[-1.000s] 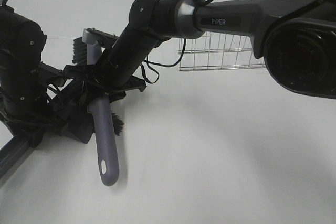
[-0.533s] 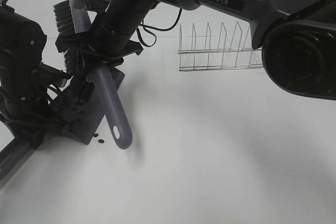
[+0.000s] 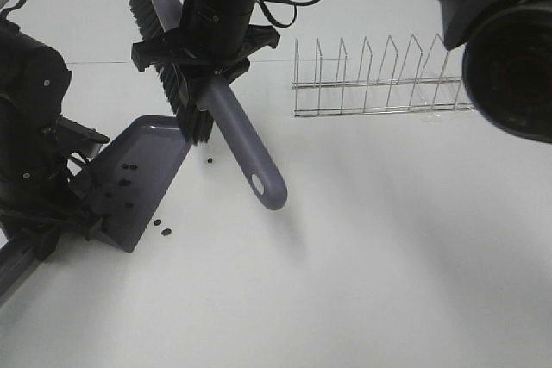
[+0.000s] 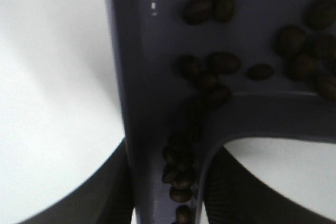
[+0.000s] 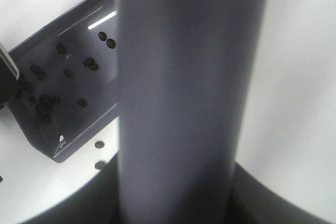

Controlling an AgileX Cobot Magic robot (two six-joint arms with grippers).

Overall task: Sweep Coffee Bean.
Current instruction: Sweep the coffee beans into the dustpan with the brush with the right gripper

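Swung up and rightward since a moment ago, the brush (image 3: 248, 151) is hanging tilted above the table (image 3: 388, 256), with the right gripper (image 3: 210, 56) clenching its handle. Most of the coffee beans (image 3: 126, 184) are lying inside the dustpan (image 3: 151, 140), which the left gripper (image 4: 170, 198) is clamping by its handle. A few beans are sitting on the table just beside the pan's lip.
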